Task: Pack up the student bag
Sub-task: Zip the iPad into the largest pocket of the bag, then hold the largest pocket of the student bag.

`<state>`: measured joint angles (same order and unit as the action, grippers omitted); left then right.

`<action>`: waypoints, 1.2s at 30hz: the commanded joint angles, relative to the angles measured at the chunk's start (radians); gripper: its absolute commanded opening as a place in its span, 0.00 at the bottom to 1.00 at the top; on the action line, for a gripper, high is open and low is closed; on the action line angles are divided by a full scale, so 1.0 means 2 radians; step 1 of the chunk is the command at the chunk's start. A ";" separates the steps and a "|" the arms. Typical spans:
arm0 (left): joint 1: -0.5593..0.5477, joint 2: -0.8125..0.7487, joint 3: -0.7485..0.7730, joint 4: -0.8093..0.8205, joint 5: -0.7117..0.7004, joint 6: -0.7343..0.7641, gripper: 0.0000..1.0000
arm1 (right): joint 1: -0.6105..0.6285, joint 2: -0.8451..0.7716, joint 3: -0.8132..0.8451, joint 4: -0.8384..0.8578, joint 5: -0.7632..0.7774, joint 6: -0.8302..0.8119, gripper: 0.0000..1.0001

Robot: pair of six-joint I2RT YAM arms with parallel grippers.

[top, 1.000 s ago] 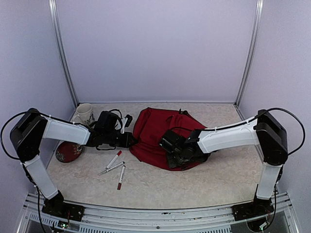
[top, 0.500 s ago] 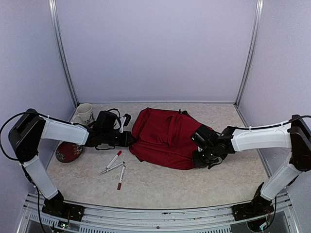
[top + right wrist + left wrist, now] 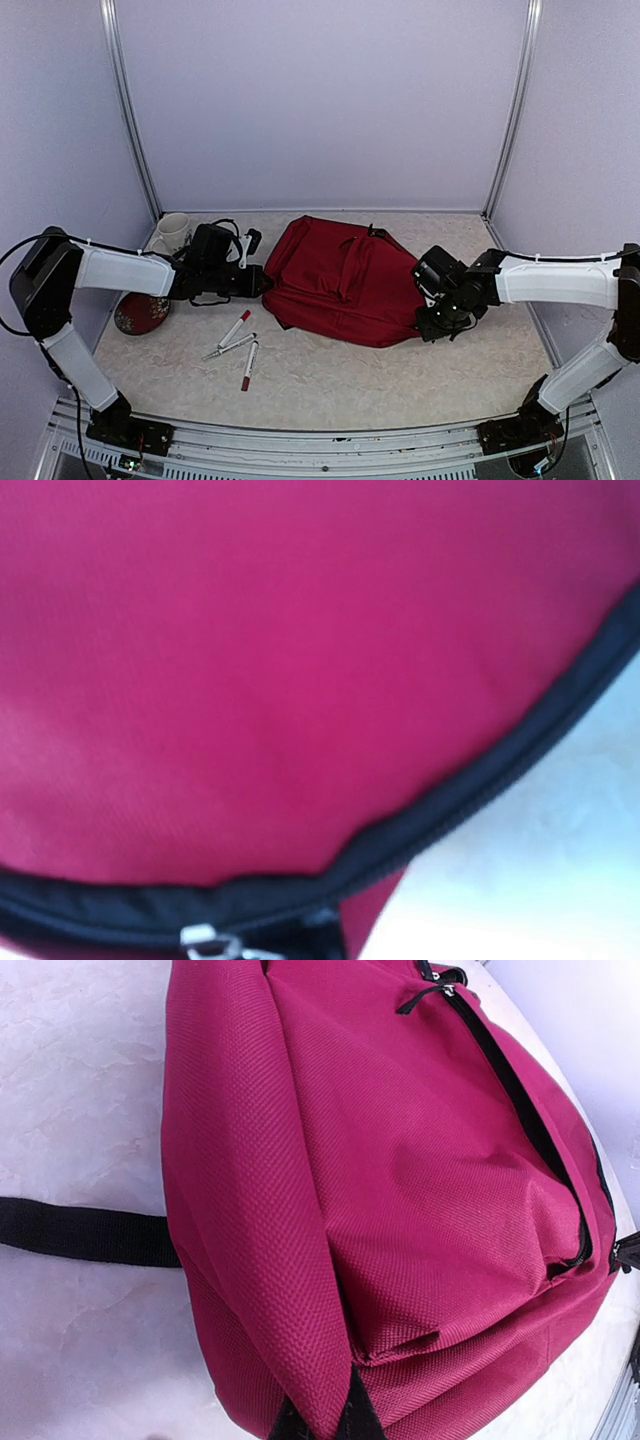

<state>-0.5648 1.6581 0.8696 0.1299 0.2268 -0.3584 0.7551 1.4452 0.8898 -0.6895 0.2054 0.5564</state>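
The student bag [image 3: 340, 290] lies beside 3 pens [image 3: 232, 346].

One bag [image 3: 340, 285], mug [image 3: 172, 232], dish [image 3: 140, 312]; three pens [image 3: 234, 328]

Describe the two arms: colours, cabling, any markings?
Left arm and right arm match: white link shells, black joint housings, black bases. Left gripper and right gripper are black. Thin black cables run along each arm. No markings legible.
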 commanded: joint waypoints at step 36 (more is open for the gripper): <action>-0.265 0.129 0.160 0.038 -0.065 0.488 0.73 | -0.013 0.009 0.009 0.122 -0.175 -0.091 0.00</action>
<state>-1.0912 1.8511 1.0977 0.2859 0.0971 0.4843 0.7364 1.4612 0.9234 -0.4999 -0.1062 0.3820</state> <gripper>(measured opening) 0.811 0.004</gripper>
